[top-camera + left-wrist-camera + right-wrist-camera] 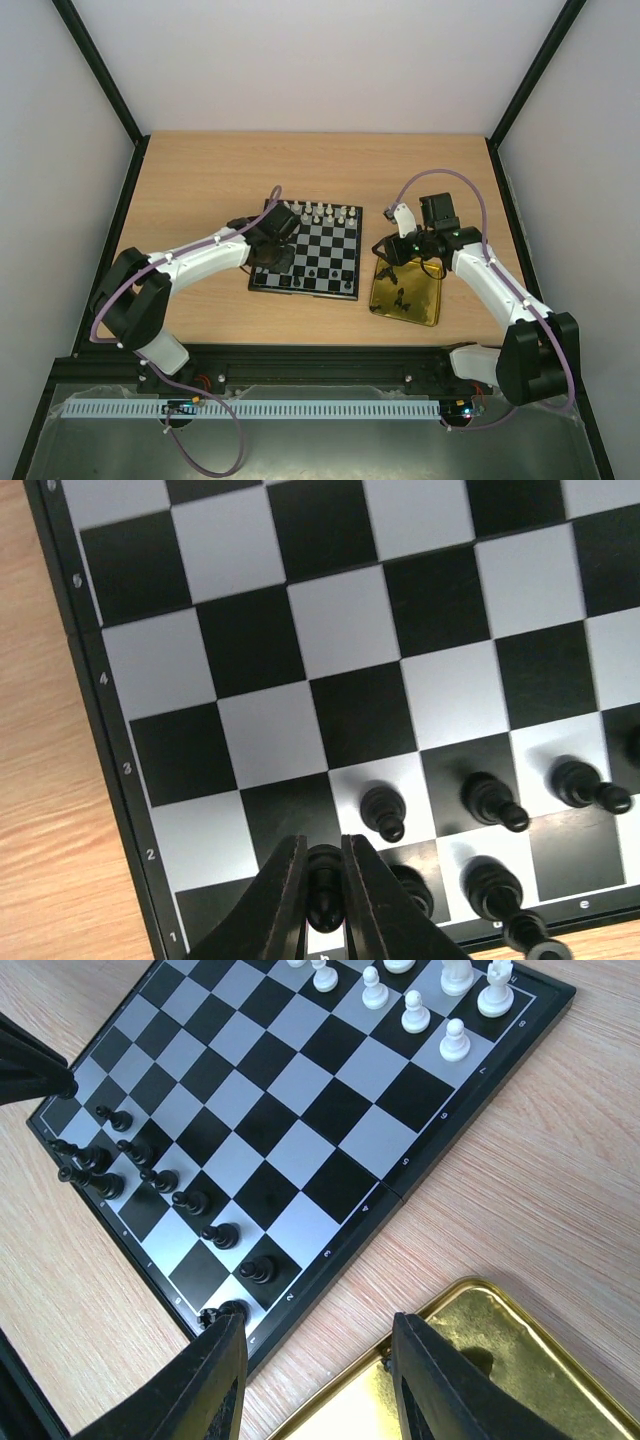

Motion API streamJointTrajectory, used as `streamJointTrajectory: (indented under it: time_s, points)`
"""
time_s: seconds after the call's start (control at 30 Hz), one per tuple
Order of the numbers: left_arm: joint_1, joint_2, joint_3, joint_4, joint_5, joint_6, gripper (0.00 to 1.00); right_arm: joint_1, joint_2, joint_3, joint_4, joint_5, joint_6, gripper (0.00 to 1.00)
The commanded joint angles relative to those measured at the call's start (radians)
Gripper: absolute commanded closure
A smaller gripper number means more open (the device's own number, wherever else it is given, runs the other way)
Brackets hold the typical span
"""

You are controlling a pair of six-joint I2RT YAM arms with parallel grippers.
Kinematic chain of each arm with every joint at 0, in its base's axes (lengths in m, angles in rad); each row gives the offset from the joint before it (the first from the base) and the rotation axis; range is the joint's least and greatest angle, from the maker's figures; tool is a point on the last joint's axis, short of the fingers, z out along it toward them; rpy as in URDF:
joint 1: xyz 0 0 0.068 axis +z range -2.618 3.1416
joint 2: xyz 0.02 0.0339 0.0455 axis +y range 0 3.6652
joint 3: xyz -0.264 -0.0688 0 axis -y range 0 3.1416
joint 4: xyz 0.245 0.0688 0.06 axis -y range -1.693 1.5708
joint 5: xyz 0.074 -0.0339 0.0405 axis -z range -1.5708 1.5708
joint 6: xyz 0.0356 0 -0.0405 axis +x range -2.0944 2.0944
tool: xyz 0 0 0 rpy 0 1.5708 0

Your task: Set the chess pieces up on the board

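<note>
On the wood-grain desk (pixel 200 180), the left tool (pixel 323 852) is pinched tight on one glossy black chess piece (pixel 323 892) at the flat checkered board's (pixel 335 248) near-left corner. The right tool (pixel 320 1360), half-open and empty, hovers at one shiny gold tray's (pixel 520 1360) edge.

The board (pixel 335 250) is lying on the desk (pixel 200 170), the tray (pixel 408 298) sitting just right of it; chess pieces (pixel 318 213) are standing on the board along its near and far edges.
</note>
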Motion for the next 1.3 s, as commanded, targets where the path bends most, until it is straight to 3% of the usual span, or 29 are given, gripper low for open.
streamJointTrajectory:
  time_s: [0.0,1.27]
  points:
    - [0.019,-0.023,-0.027,-0.009,-0.019,-0.028,0.88,-0.004,0.007,-0.005,-0.020,-0.023,-0.016,0.59]
    - [0.054,0.095,-0.023,0.033,0.027,0.033,0.84,-0.004,0.040,-0.001,-0.032,-0.035,-0.032,0.58]
